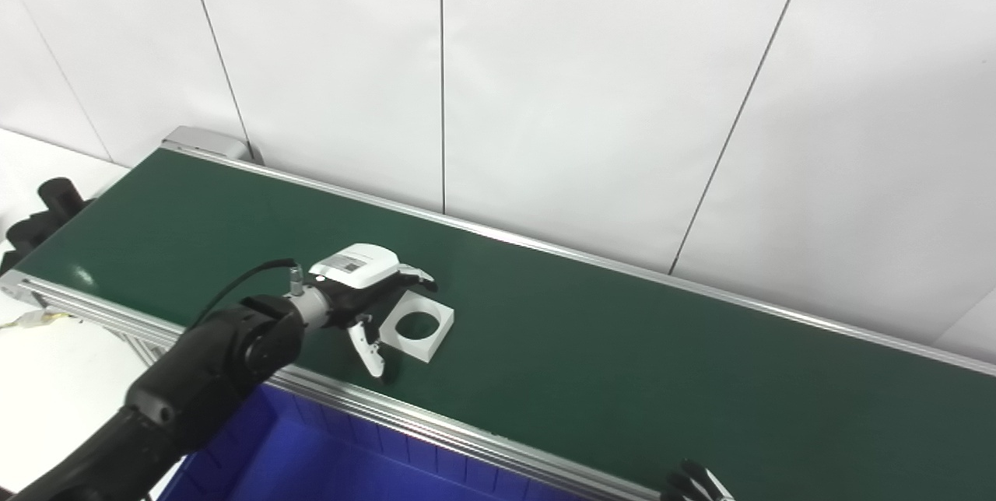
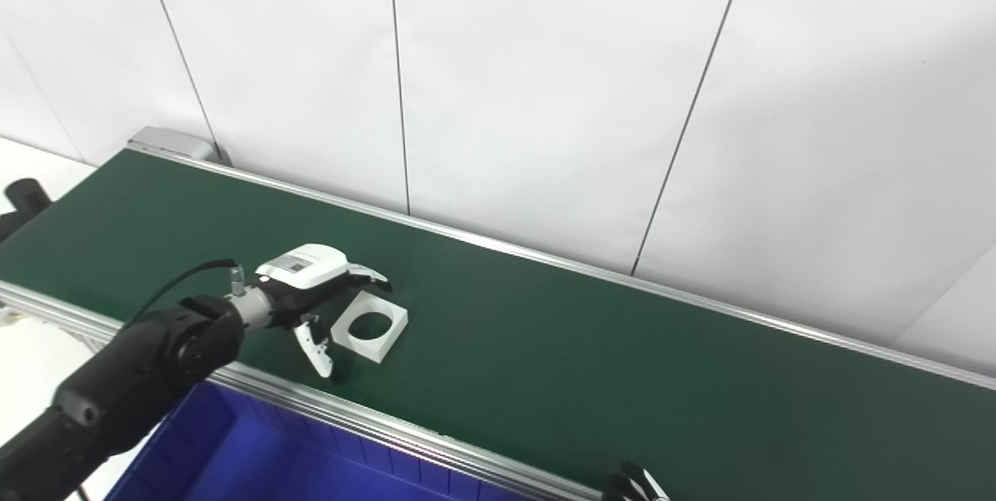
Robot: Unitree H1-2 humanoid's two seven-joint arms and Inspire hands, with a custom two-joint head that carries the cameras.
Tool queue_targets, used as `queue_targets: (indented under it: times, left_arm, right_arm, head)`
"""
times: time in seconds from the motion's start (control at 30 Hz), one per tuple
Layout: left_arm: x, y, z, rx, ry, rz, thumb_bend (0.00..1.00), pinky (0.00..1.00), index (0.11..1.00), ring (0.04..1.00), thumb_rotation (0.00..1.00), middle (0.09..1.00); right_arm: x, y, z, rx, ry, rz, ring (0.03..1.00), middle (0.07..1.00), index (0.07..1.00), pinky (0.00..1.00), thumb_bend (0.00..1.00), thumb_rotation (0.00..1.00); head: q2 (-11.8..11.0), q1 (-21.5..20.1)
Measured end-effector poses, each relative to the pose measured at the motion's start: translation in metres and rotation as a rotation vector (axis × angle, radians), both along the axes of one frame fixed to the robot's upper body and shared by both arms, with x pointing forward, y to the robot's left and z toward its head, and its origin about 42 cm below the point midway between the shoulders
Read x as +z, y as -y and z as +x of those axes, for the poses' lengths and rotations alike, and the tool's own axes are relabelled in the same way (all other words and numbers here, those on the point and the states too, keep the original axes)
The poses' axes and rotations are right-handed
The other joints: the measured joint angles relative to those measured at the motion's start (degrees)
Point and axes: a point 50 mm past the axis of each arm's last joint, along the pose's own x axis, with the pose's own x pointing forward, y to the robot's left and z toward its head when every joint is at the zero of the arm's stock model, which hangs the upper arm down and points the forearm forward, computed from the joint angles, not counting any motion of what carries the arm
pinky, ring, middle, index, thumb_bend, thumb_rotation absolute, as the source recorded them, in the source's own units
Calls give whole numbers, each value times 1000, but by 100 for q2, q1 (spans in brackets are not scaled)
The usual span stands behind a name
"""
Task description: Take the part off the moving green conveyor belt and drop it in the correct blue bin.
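Part (image 1: pixel 418 326): white square plate with a round hole, lying flat on the green conveyor belt (image 1: pixel 622 353), near its front rail. Left hand (image 1: pixel 366 291): reaching over the part's left edge, fingers spread, not gripping. Right hand (image 1: pixel 696 484): peeking in below, state unclear. Blue bin (image 1: pixel 311 454): sitting just before the belt.

White panelled wall (image 1: pixel 591 81) — dark seams.

The belt (image 1: pixel 622 361) is dark green with silver rails. On it lies a white square part (image 1: pixel 420 327) with a round hole showing green. The left hand (image 1: pixel 366 291) is black with a white back; its arm is black. The near bin (image 1: pixel 327 462) is bright blue. The far wall is white.
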Motion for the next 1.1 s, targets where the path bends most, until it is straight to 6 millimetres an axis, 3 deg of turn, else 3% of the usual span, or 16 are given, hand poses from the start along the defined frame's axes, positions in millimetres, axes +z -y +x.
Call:
queue_targets:
  times: [0.13, 0.33, 0.5, 0.57, 0.6, 1.1]
  left_arm:
    - [-2, 9, 4, 1, 5, 10, 948, 816, 859, 873, 206, 878]
    - [-5, 23, 7, -20, 0, 1, 902, 810, 840, 862, 190, 865]
    - [-8, 34, 9, -28, 42, -32, 780, 692, 701, 699, 69, 688]
    - [-9, 37, 9, -37, 66, -46, 563, 619, 537, 593, 11, 514]
    - [-10, 38, 9, -44, 73, -48, 541, 609, 515, 579, 5, 502]
    - [-12, 39, 7, -59, 85, -73, 518, 658, 482, 567, 0, 499]
  right_arm:
    - [0, 0, 0, -1, 0, 1, 769, 828, 878, 681, 698, 865]
    - [0, -2, 0, -1, 0, 5, 769, 829, 877, 680, 703, 857]
    - [0, -3, 0, -2, 0, 9, 769, 826, 874, 677, 715, 861]
    - [0, -3, 0, -3, 0, 9, 769, 827, 876, 679, 716, 862]
    - [0, -3, 0, -2, 0, 9, 769, 828, 877, 679, 716, 862]
    - [0, -1, -2, -4, -3, 8, 769, 827, 875, 680, 696, 862]
  head:
    - [-9, -9]
    - [-18, -18]
    - [0, -26]
    - [9, -26]
    - [17, -26]
    - [44, -9]
